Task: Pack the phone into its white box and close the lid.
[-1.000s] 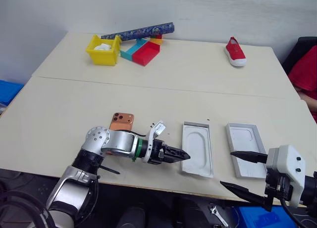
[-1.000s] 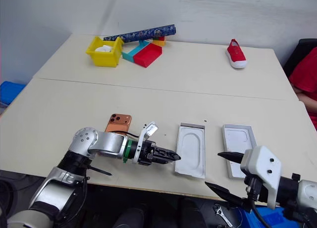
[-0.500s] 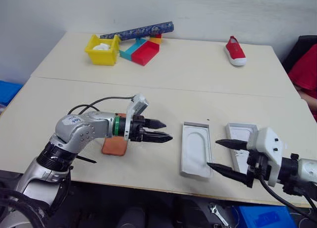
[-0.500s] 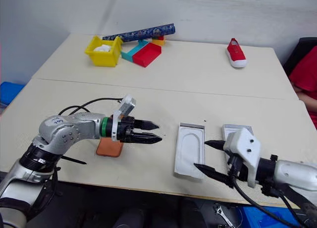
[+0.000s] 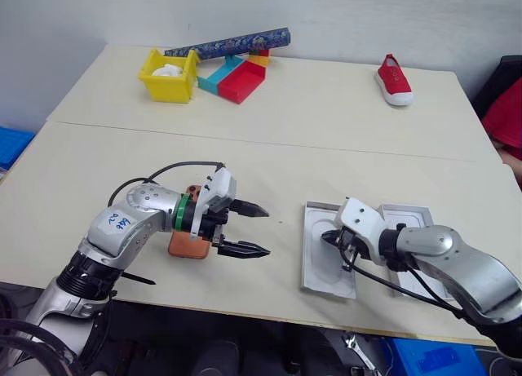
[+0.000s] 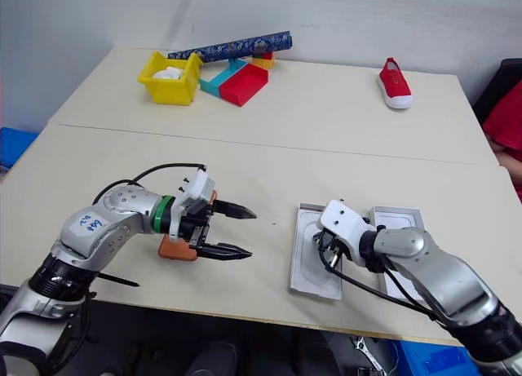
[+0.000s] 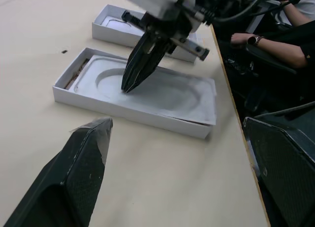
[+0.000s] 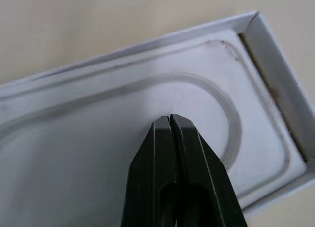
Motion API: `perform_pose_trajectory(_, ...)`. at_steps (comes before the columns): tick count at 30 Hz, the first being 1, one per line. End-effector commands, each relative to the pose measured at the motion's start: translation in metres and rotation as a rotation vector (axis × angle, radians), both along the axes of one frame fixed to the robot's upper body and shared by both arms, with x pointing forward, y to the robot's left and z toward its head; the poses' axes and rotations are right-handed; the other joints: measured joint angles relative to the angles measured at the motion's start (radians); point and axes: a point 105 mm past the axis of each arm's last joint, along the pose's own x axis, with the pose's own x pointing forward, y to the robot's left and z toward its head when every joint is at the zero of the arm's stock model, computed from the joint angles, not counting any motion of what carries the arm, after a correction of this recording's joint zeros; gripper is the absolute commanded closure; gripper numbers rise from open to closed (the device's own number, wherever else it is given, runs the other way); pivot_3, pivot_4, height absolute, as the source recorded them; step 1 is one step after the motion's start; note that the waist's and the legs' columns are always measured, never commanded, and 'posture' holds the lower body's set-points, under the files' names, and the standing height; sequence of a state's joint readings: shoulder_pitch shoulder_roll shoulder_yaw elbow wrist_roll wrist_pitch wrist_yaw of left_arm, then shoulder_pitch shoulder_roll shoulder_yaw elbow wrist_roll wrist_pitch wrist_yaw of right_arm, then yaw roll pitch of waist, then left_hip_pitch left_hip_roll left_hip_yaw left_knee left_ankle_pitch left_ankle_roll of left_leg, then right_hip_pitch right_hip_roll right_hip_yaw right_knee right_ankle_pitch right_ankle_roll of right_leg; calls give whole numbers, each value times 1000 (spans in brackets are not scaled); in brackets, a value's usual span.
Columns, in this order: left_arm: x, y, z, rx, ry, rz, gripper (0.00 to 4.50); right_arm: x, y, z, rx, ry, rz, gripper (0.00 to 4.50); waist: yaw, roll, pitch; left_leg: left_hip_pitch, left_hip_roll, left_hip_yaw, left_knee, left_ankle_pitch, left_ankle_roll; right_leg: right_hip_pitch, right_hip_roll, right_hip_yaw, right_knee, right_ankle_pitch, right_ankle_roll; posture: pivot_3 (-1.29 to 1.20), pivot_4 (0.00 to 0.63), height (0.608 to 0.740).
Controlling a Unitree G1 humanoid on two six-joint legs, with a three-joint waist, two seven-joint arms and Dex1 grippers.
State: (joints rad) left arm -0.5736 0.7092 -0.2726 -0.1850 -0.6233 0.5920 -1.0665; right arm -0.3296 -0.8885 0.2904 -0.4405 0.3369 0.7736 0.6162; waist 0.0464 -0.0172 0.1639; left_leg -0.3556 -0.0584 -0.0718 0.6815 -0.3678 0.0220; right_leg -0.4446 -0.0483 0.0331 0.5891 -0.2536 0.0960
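Note:
The orange phone (image 5: 181, 245) lies flat on the table, mostly covered by my left wrist. My left gripper (image 5: 266, 231) hangs open and empty just right of it, pointing at the white box (image 5: 312, 272). A white moulded insert with an oval recess (image 7: 162, 91) fills the box. My right gripper (image 5: 329, 239) is shut, its tips (image 8: 170, 119) resting in that recess and holding nothing. The lid (image 6: 400, 221) lies inside up beside the box on the right, partly hidden by my right arm.
At the table's far side stand a yellow bin (image 5: 169, 72), red and teal bins (image 5: 241, 78) and a patterned roll (image 5: 228, 46). A red shoe (image 5: 394, 74) lies at the back right. A person's arm with a watch (image 7: 261, 40) is beyond the table's right edge.
My right gripper came forward over the box, shut, and set its tips in the insert's recess. My left gripper drew back from the box's left edge, opened and rolled so its fingers stand one above the other.

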Motion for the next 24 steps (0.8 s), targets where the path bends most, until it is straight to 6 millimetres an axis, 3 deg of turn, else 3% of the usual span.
perform_pose_trajectory(1,-2,-2,10,-20,-59,0,0,15,-7,-1,-60,-62,-9,4484,0,0,0,0,-1,0,0,0,0,0,-1,0,0,0,0,0,150,740)
perform_pose_trajectory(7,-1,-4,8,-24,-71,8,0,35,-8,4,-53,-128,-36,4484,-11,0,0,2,0,0,1,1,-1,0,0,0,3,0,0,0,150,740)
perform_pose_trajectory(14,2,-6,7,-31,-74,8,0,42,-5,14,0,-180,-48,4484,-22,0,0,2,0,0,1,1,-1,0,0,0,5,0,0,0,150,740)
perform_pose_trajectory(22,-2,-19,-4,-17,-25,-58,0,18,0,33,65,-152,1,4484,-21,0,0,1,0,0,1,1,-1,0,0,0,6,0,0,0,150,740)
perform_pose_trajectory(24,-5,-23,-7,-2,-19,-100,0,3,5,40,92,-119,58,4484,-19,0,0,1,0,0,1,1,-1,0,0,0,6,0,0,0,150,740)
